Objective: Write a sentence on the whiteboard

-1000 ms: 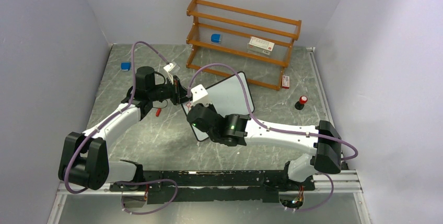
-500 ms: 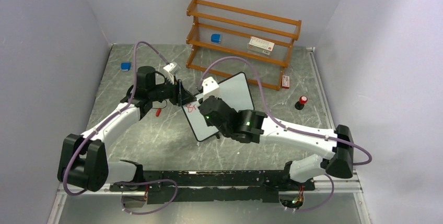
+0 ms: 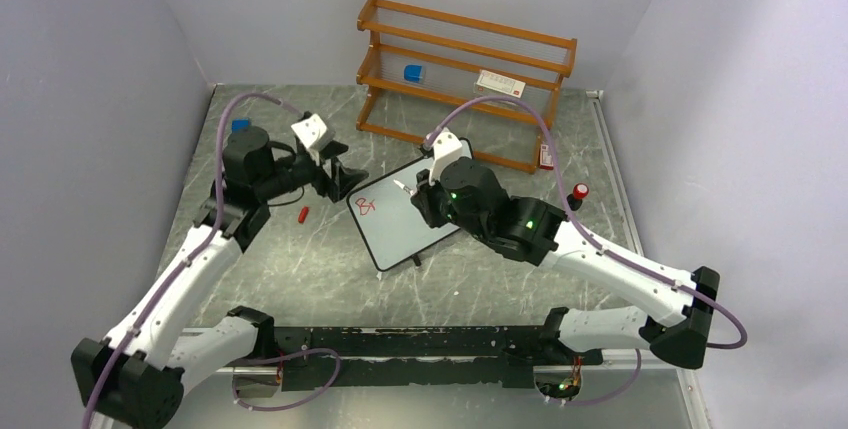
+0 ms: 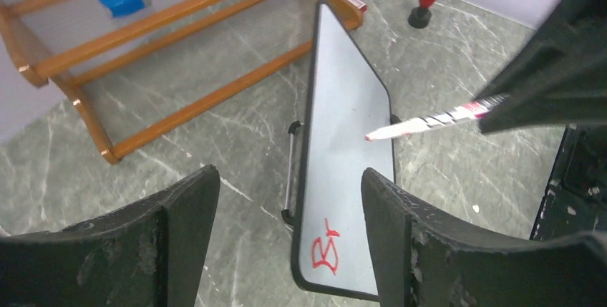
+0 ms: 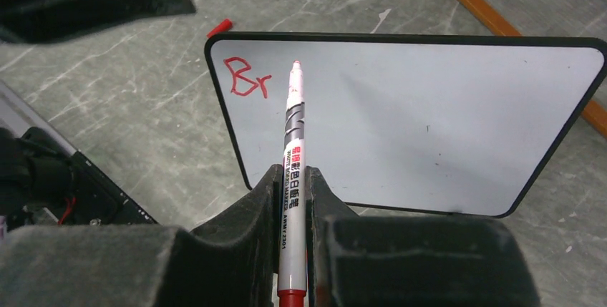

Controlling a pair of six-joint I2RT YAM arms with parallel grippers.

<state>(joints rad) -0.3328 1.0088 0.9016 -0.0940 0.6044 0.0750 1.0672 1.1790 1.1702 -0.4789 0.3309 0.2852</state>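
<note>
Right wrist view: my right hand (image 5: 292,178) pinches the pen (image 5: 293,128) over the board (image 5: 429,128), but my left hand (image 4: 286,178) is spread, so pressing may slide the board.

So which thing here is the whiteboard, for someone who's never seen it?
Find the orange wooden shelf at the back of the grey table. Just in front of it sits the whiteboard: the only flat white panel, black-framed, with red letters "Br" in one corner.

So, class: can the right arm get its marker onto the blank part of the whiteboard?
Probably yes: the right gripper holds the marker over the whiteboard, nothing lies between them, and the left gripper is open beside it.
</note>
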